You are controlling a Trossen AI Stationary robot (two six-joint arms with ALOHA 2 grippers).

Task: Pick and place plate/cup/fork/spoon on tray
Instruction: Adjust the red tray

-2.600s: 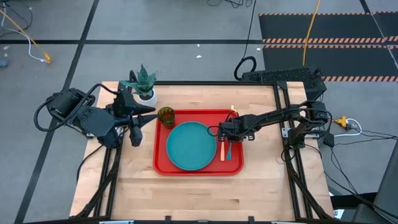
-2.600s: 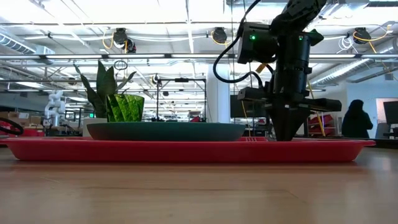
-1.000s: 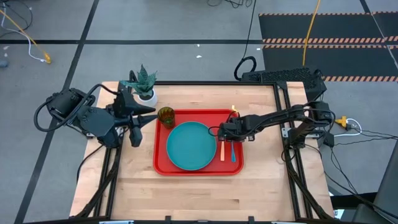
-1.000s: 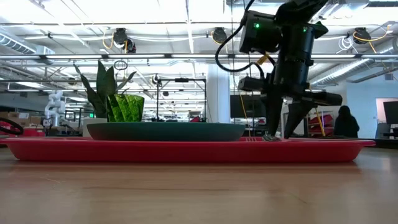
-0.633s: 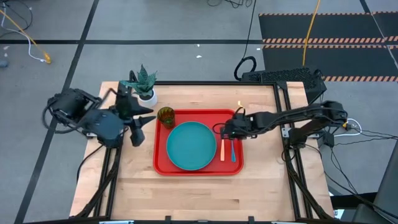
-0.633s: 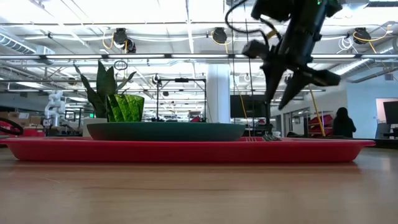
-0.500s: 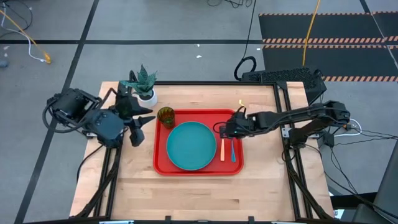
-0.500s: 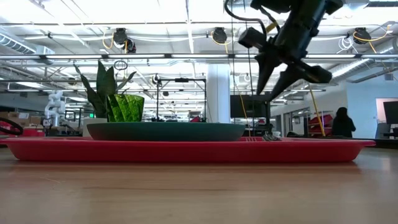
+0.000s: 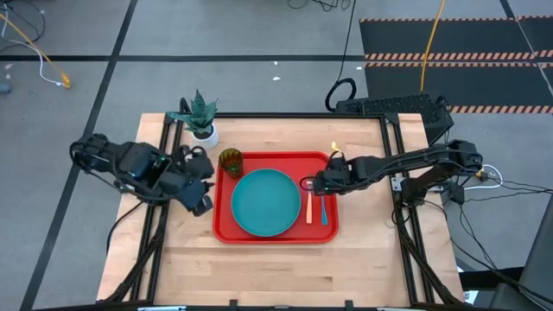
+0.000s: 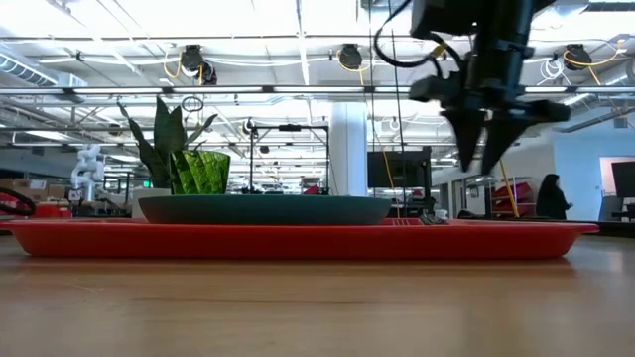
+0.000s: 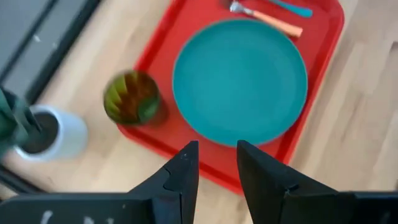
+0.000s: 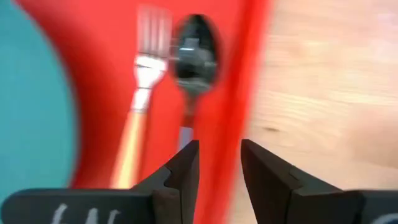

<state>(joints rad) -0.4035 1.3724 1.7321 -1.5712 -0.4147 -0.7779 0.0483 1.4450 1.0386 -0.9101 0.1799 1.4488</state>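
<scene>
All four pieces lying on the tray (image 9: 226, 226) at mid-table: plate (image 9: 265, 201) central, cup (image 9: 230, 161) at its far-left corner, fork (image 9: 309, 206) and spoon (image 9: 323, 204) along its right rim; right end effector (image 9: 306, 184) raised above the cutlery, fingers parted, empty; left end effector (image 9: 201, 206) just off the tray's left rim, likewise spread and empty; risk in withdrawal: clipping the rim, jolting the tray, toppling the cup or scattering fork and spoon.

My two arms are matte black, built from slim tubular links with bulkier jointed housings. Black cables loop off the left arm (image 9: 130, 168) by its shoulder, and more trail off the right arm (image 9: 406, 161). Each ends in two dark, tapering, wedge-shaped fingers (image 11: 183, 177).
</scene>
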